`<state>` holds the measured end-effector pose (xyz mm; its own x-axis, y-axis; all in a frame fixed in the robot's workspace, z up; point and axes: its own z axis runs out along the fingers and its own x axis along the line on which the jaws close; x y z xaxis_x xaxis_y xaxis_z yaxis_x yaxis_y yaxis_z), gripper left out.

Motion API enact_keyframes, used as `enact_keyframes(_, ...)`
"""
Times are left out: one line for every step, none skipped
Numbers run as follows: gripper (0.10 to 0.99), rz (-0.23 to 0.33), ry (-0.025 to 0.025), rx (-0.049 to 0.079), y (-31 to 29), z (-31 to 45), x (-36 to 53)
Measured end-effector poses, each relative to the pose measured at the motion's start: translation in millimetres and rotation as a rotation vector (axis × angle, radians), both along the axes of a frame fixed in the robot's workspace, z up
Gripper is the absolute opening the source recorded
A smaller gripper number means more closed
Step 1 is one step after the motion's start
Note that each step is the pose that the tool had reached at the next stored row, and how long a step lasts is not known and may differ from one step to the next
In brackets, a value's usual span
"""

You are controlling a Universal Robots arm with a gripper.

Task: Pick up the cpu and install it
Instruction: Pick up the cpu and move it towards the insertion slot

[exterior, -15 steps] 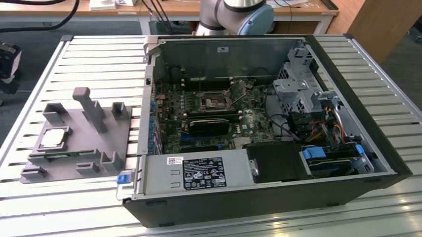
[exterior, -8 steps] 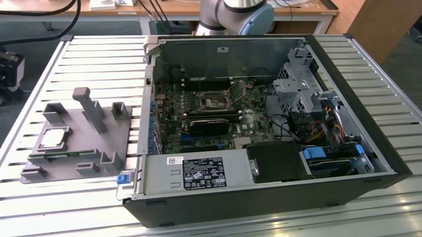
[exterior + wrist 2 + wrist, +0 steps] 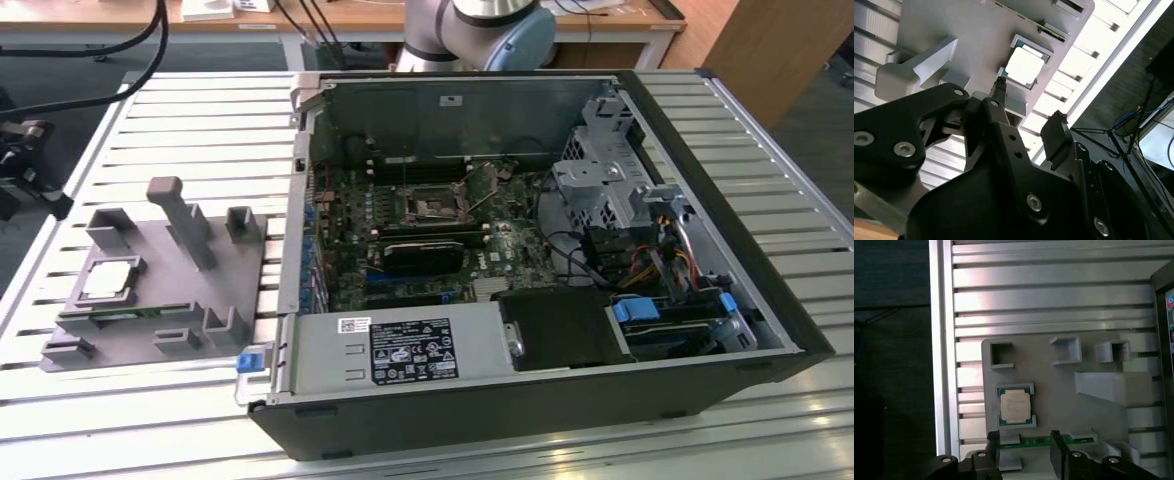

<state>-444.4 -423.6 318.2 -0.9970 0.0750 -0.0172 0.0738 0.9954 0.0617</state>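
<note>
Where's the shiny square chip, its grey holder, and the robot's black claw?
The small shiny silver-grey square cpu point(image 3: 1015, 406), first wrist view: middle of its metal top.
The flat grey plastic holder point(image 3: 1054, 400), first wrist view: bare floor beside the chip.
The black gripper point(image 3: 1024, 438), first wrist view: at the bottom edge.

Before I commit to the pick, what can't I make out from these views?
Socket, exterior view: too small to tell whether its latch is open.
Arm, exterior view: cut off by the top edge.
Green board beside the cpu, first wrist view: partly hidden behind the gripper.
</note>
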Motion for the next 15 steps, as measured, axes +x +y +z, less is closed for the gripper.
enact_keyframes(0.525, 0.002, 0.0011, 0.0, 0.0, -1.8, 1.6)
enact_keyframes(0.58, 0.007, 0.0023, 0.0, 0.0, -3.7, 3.2)
enact_keyframes(0.58, 0.014, 0.0028, 0.0, 0.0, -5.7, 3.9)
enact_keyframes(0.647, 0.026, 0.003, 0.0, 0.0, -7.6, 3.9)
enact_keyframes(0.647, 0.04, 0.0031, 0.0, 0.0, -9.3, 3.9)
enact_keyframes(0.647, 0.056, 0.0031, 0.0, 0.0, -11.0, 4.0)
enact_keyframes(0.647, 0.068, 0.0032, 0.0, 0.0, -12.9, 4.0)
enact_keyframes(0.647, 0.07, 0.0031, 0.0, 0.0, -14.8, 3.9)
enact_keyframes(0.647, 0.07, 0.0032, 0.0, -0.1, -16.6, 3.9)
enact_keyframes(0.647, 0.07, 0.0032, 0.0, -0.1, -18.4, 3.7)
enact_keyframes(0.647, 0.07, 0.0033, 0.0, -0.1, -20.1, 3.6)
enact_keyframes(0.647, 0.07, 0.0038, 0.0, 0.0, -21.9, 3.5)
enact_keyframes(0.647, 0.069, 0.0045, -0.001, 0.1, -23.7, 3.5)
enact_keyframes(0.647, 0.064, 0.0055, -0.001, 0.5, -25.6, 3.4)
enact_keyframes(0.647, 0.054, 0.0062, -0.001, 0.7, -27.3, 3.5)
